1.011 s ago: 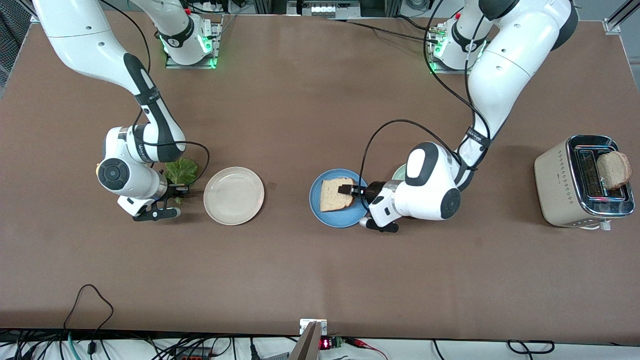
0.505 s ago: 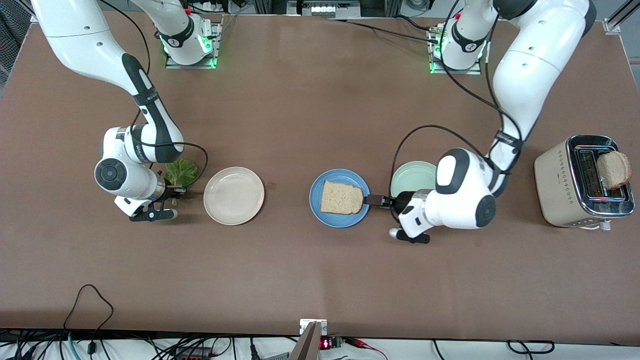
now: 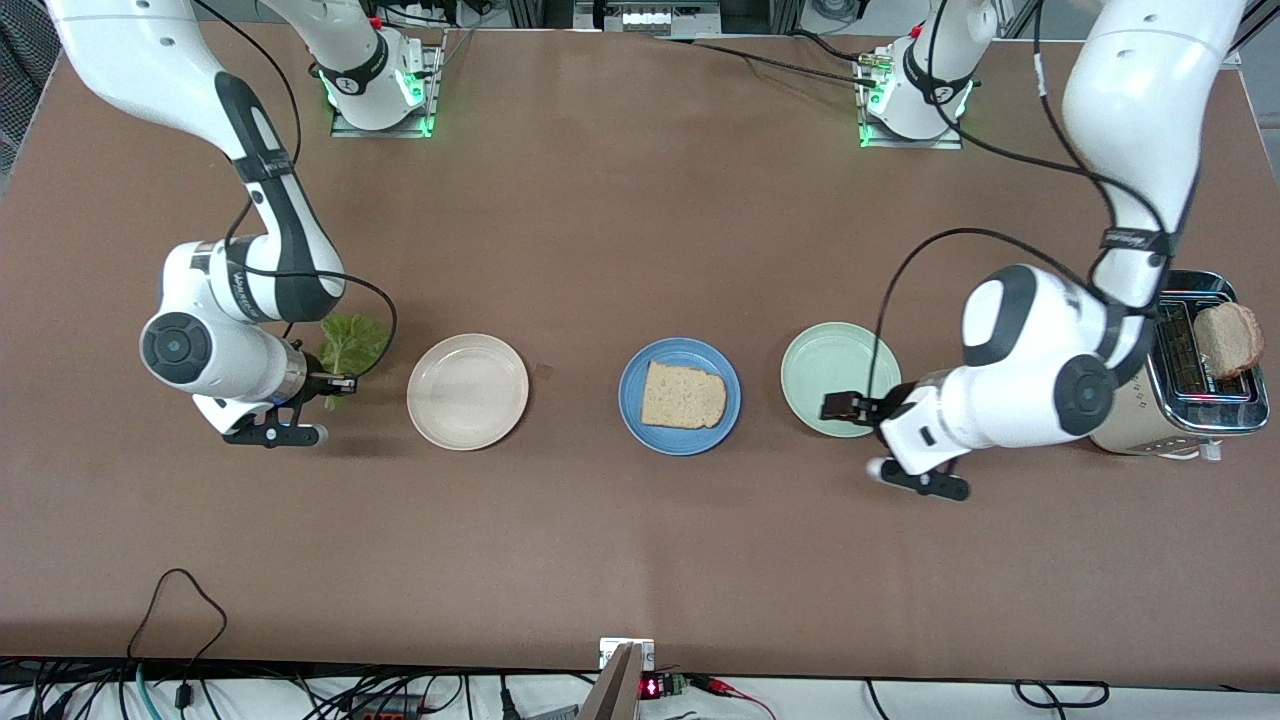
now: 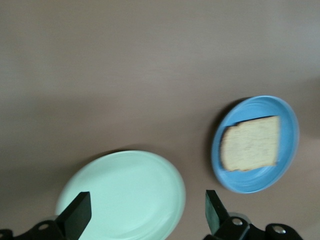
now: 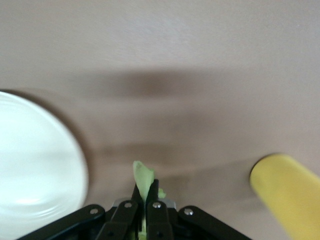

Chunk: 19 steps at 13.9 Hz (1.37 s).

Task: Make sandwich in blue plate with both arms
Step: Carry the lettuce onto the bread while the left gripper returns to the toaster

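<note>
no readable text, arm band lettering too small

surface: brown table (image 3: 600, 230) | on it: beige-white plate (image 3: 467, 391) near right gripper (image 3: 340, 384); blue plate (image 3: 680, 396); pale green plate (image 3: 838, 378) under left gripper (image 3: 840, 406); toaster (image 3: 1165, 385)

Three plates sit in a row across the counter (image 3: 620, 240). The middle plate (image 3: 724, 395) carries a bread slice (image 3: 683, 396). The plate (image 3: 815, 365) toward the left arm's end sits under the left gripper (image 3: 843, 406); a toaster (image 3: 1110, 360) with bread (image 3: 1228, 338) in it stands near that end. Beside the plate (image 3: 467, 391) toward the right arm's end, the right gripper (image 3: 340, 382) holds a lettuce leaf (image 3: 352, 343).
</note>
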Available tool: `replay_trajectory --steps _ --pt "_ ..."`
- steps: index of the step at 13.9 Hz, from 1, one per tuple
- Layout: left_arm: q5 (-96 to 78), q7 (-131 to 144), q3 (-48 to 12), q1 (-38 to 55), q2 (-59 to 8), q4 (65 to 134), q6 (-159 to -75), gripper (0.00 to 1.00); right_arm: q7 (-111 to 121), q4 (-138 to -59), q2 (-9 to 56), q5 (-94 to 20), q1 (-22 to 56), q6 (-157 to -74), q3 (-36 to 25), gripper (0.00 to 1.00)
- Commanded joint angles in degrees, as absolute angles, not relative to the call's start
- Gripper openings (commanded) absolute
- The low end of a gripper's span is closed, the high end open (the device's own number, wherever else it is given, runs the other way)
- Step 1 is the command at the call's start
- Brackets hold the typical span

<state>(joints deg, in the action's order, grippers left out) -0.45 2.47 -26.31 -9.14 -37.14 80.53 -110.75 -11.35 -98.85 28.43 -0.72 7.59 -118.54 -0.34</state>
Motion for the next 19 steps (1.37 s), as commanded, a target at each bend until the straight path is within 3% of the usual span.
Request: replay_trajectory --steps 1,7,9,12,16,19 --pt "3.42 2.37 -26.11 -11.42 -32.44 80.86 -105.92 1.0 -21.75 -93.62 29.35 -3.86 12.64 -114.35 -0.26 0.0" --pt "13.54 2.46 -25.58 -11.25 -29.72 71.46 -94.84 1.0 -49.35 -80.0 40.15 -11.06 22.14 -115.13 -0.18 0.0" --pt "11.53 2.03 -20.34 -9.51 -25.77 72.59 -95.01 1.0 -56.04 -77.01 43.49 -12.21 24.86 -117.93 -0.18 0.0" --pt "-0.05 1.5 -2.6 -0.64 -19.1 77.67 -95.45 1.0 -64.06 -75.5 46.57 -15.28 27.41 -124.87 -0.18 0.0" --pt "-0.7 0.0 -1.41 -1.05 -4.69 96.11 -100.1 1.0 -67.94 -74.27 47.99 -24.06 28.38 -131.29 -0.09 0.0" --pt "-0.62 2.62 -2.19 -0.97 -3.34 97.3 -100.72 1.0 -70.74 -73.48 48.34 -29.0 29.79 -133.5 -0.09 0.0"
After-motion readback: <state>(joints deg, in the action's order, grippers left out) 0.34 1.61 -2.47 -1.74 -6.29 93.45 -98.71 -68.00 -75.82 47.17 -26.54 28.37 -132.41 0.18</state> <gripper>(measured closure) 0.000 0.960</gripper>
